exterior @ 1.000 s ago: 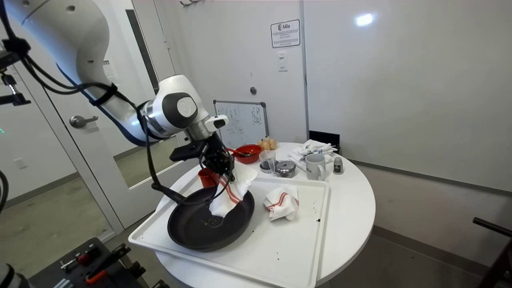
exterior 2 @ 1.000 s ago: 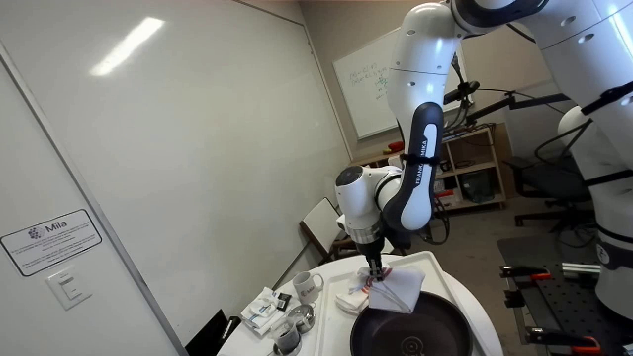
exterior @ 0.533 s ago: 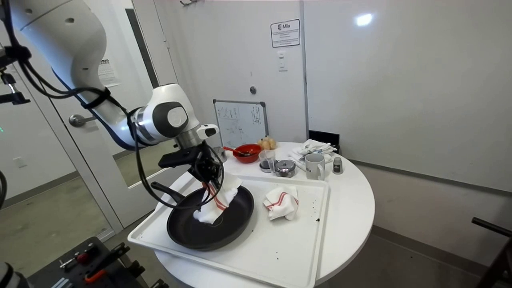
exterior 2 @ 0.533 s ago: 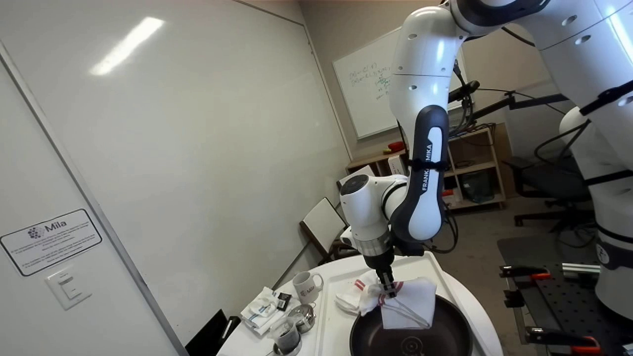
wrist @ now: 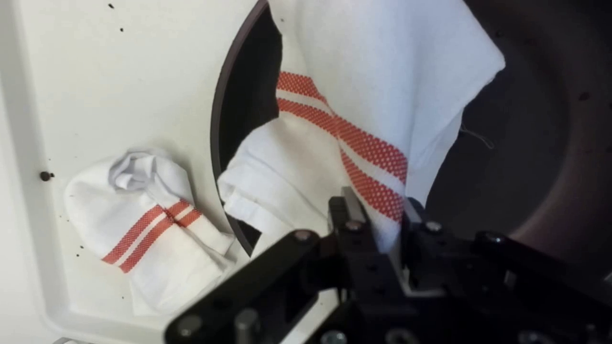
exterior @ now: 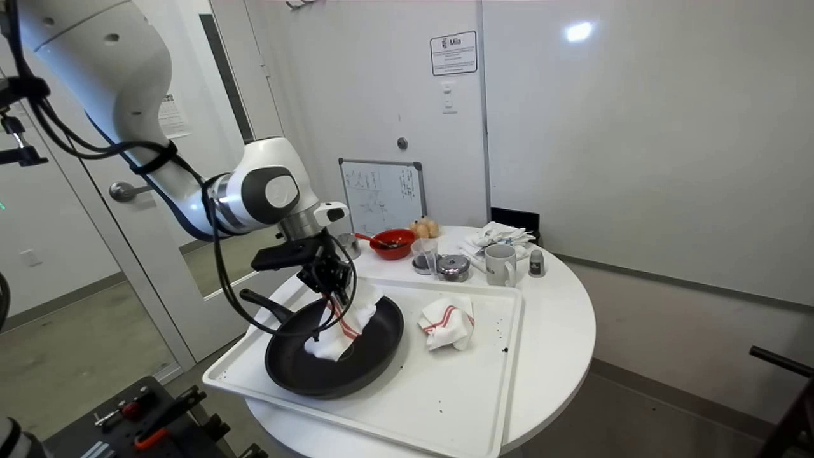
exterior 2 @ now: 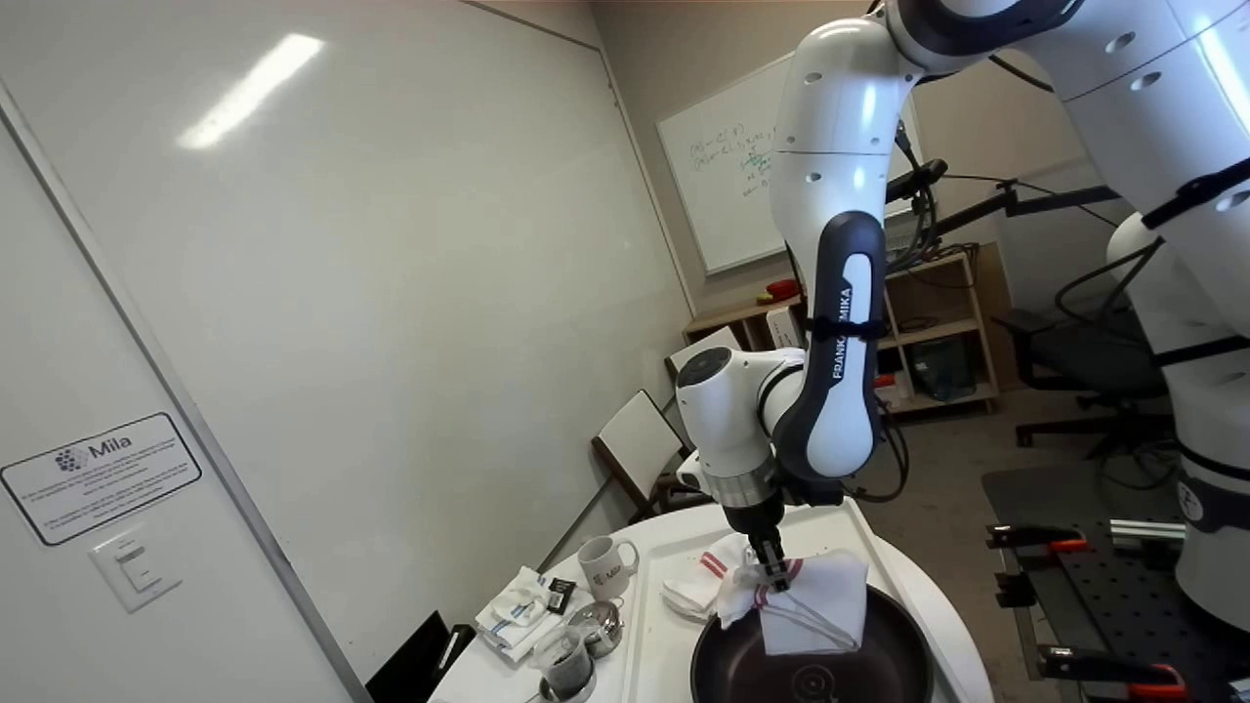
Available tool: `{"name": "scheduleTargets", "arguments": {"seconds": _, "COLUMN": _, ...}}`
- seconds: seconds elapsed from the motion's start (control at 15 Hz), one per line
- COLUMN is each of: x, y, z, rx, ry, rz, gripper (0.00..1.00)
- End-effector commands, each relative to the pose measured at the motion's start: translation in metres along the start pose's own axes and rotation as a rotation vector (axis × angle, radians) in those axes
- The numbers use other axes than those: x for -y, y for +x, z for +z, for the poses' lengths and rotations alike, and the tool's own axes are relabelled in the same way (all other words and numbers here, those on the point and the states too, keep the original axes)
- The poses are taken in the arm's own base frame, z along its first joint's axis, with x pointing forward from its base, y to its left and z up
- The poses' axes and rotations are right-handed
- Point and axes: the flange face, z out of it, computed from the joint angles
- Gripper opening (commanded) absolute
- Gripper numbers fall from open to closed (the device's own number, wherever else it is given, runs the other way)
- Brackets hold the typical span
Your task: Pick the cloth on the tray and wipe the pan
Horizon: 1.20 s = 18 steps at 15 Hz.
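My gripper is shut on a white cloth with red stripes. The cloth is pinched between the fingers and spreads out below them. In both exterior views the held cloth hangs inside the dark frying pan, towards its far side. I cannot tell how much of it touches the pan's floor. The gripper is over the pan, tilted. A second striped cloth lies crumpled on the white tray beside the pan; it also shows in the wrist view.
The pan's handle points to the back left, close to the arm's hanging cable. Behind the tray stand a red bowl, a lidded metal tin, a grey mug and a small shaker.
My gripper has moved down with the cloth, bringing it further over and into the pan. In the last half second it has shifted only slightly. The second cloth and the pan have stayed put.
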Motion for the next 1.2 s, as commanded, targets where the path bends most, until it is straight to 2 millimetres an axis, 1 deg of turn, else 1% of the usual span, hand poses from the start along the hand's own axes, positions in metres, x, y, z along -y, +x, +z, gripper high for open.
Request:
{"name": "scheduleTargets", "arguments": {"seconds": 0.0, "x": 0.0, "y": 0.0, "z": 0.0, "rx": 0.001, "ry": 0.001, "rz": 0.0, "gripper": 0.1}}
{"name": "scheduleTargets", "arguments": {"seconds": 0.07, "x": -0.003, "y": 0.002, "z": 0.007, "rx": -0.004, "ry": 0.017, "rz": 0.0, "gripper": 0.1}}
{"name": "scheduleTargets", "arguments": {"seconds": 0.27, "x": -0.002, "y": 0.009, "z": 0.022, "rx": -0.032, "ry": 0.054, "rz": -0.002, "gripper": 0.1}}
{"name": "scheduleTargets", "arguments": {"seconds": 0.8, "x": 0.016, "y": 0.035, "z": 0.068, "rx": -0.102, "ry": 0.182, "rz": -0.025, "gripper": 0.1}}
{"name": "scheduleTargets", "arguments": {"seconds": 0.93, "x": 0.017, "y": 0.041, "z": 0.082, "rx": -0.098, "ry": 0.207, "rz": -0.024, "gripper": 0.1}}
{"name": "scheduleTargets", "arguments": {"seconds": 1.13, "x": 0.013, "y": 0.051, "z": 0.108, "rx": -0.089, "ry": 0.232, "rz": -0.008, "gripper": 0.1}}
